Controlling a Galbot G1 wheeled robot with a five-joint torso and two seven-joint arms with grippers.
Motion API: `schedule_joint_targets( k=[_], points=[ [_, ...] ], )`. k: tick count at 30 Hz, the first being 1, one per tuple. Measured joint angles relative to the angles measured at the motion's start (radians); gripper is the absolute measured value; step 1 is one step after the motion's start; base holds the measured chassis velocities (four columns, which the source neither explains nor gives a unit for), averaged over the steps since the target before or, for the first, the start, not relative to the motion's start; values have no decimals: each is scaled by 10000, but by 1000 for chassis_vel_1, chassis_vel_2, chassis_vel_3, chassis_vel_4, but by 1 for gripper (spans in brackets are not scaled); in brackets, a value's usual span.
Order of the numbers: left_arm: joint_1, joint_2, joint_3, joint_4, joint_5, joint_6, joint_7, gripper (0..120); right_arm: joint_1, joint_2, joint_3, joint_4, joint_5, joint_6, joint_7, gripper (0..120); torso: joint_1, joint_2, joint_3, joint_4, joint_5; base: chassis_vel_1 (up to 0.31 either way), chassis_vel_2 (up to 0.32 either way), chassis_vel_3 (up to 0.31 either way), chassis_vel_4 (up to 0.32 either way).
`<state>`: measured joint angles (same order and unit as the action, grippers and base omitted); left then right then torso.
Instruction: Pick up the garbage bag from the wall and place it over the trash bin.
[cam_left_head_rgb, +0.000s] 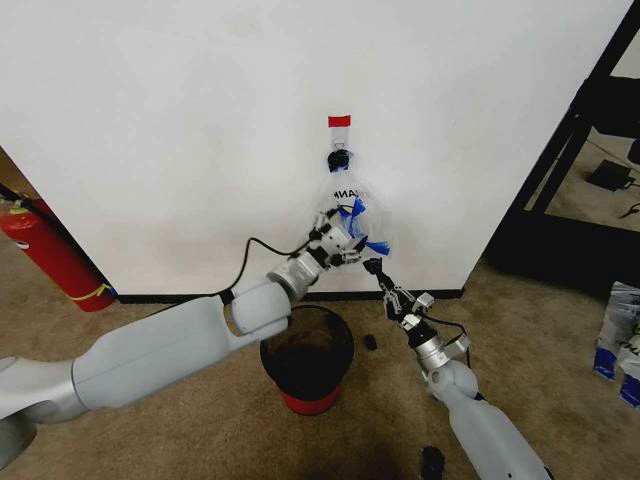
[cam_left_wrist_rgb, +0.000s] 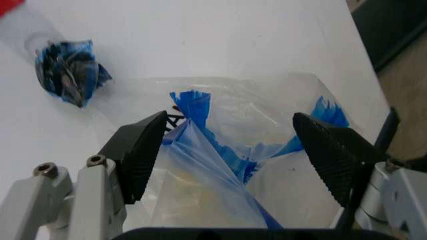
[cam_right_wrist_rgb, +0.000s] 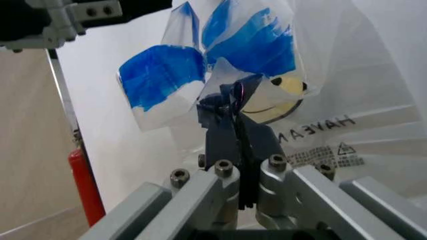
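Observation:
The garbage bag (cam_left_head_rgb: 349, 212), thin clear plastic with blue patches and black lettering, hangs by a crumpled blue-black bunch from a clear strip under a red tape strip on the wall (cam_left_head_rgb: 180, 130). My left gripper (cam_left_head_rgb: 341, 240) is open against the bag's lower part; in the left wrist view its fingers (cam_left_wrist_rgb: 141, 150) straddle a fold of the bag (cam_left_wrist_rgb: 220, 150). My right gripper (cam_right_wrist_rgb: 238, 125) is shut on a lower fold of the bag (cam_right_wrist_rgb: 167, 75), just under the yellow smiley face (cam_right_wrist_rgb: 280, 95). The trash bin (cam_left_head_rgb: 307, 355), dark with a red base, stands on the carpet below my left arm.
A red fire extinguisher (cam_left_head_rgb: 50, 255) leans at the wall's left end. A black shelf frame (cam_left_head_rgb: 570, 150) stands at the right. White-and-blue packages (cam_left_head_rgb: 620, 340) lie on the carpet at far right. A small black object (cam_left_head_rgb: 370, 342) lies beside the bin.

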<state>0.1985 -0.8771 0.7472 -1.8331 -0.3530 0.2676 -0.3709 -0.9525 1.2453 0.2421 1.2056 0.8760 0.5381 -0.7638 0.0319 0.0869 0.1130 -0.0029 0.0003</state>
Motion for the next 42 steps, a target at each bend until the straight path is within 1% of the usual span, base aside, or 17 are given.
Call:
schedule_joint_targets(
  k=[2, 4, 11, 14, 15, 16, 17, 18, 20, 22, 23, 25, 29, 30, 34, 38, 42],
  points=[
    [-6, 51, 57, -65, 344, 319, 3, 82, 21, -25, -6, -36, 0, 0, -36, 0, 0, 0, 0, 0, 0, 0, 0, 0, 0],
    [-101, 75, 178, -75, 563, 724, 25, 84, 65, -70, -12, -95, 10, -2, -72, 0, 0, 0, 0, 0, -1, 0, 0, 0, 0],
    [-352, -42, 681, 401, 1017, 1172, 164, 84, 171, -92, -76, -132, 40, -8, -93, 0, 0, 1, 0, -3, -3, 0, 0, 0, 0],
    [-382, -103, 872, 462, 1086, 1498, 69, 73, 215, -82, -142, -120, 44, -14, -93, 0, 0, 1, 0, -3, -2, 0, 0, 0, 0],
    [-382, -103, 872, 462, 1086, 1498, 69, 73, 215, -82, -142, -120, 44, -14, -93, 0, 0, 1, 0, -3, -2, 0, 0, 0, 0],
    [-394, -119, 932, 458, 1087, 1670, 10, 68, 236, -78, -161, -119, 44, -15, -94, 0, 0, 1, 0, -3, -3, 0, 0, 0, 0],
    [-401, -122, 954, 452, 1087, 1744, -21, 67, 250, -76, -171, -119, 42, -16, -94, 0, 0, 1, 0, -3, -3, 0, 0, 0, 0],
    [-418, -128, 991, 438, 1087, 1869, -68, 60, 281, -65, -184, -129, 38, -16, -95, 0, 0, 1, 0, -3, -3, 0, 0, 0, 0],
    [-440, -128, 1012, 434, 1088, 1930, -93, 53, 304, -53, -187, -147, 35, -16, -96, 0, 0, 1, 0, -2, -3, 0, 0, 0, 0],
    [-478, -119, 1022, 427, 1102, 2001, -124, 43, 317, -40, -193, -165, 28, -16, -98, 0, -1, 1, -1, -3, -3, 0, 0, 0, 0],
    [-478, -119, 1022, 427, 1102, 2001, -124, 43, 317, -40, -193, -165, 28, -16, -98, 0, -1, 1, -1, -3, -3, 0, 0, 0, 0],
    [-493, -96, 1024, 402, 1104, 2021, -128, 35, 302, -38, -194, -167, 16, -12, -110, 0, -1, 1, -1, -3, -3, 0, 0, 0, 0],
    [-479, -1, 1024, 163, 1101, 2152, -150, 19, 252, -52, -149, -186, -12, -4, -123, 0, -1, 1, -1, -3, -3, 0, 0, 0, 0],
    [-479, -1, 1024, 163, 1101, 2152, -150, 19, 252, -52, -149, -186, -12, -4, -123, 0, -1, 1, -1, -3, -3, 0, 0, 0, 0],
    [-319, 214, 913, -270, 1071, 2271, -181, 1, 223, -84, -46, -215, -41, 10, -125, 0, -1, 1, -1, -2, -3, 0, 0, 0, 0],
    [-187, 365, 764, -445, 1062, 2236, -191, 0, 180, -111, 2, -218, -56, 17, -127, 0, -1, 1, -1, -2, -3, 0, 0, 0, 0],
    [15, 474, 553, -514, 1060, 1981, -215, 0, 110, -146, 46, -219, -85, 34, -133, 0, -1, 1, -1, -2, -3, 0, 0, 0, 0]
  ],
)
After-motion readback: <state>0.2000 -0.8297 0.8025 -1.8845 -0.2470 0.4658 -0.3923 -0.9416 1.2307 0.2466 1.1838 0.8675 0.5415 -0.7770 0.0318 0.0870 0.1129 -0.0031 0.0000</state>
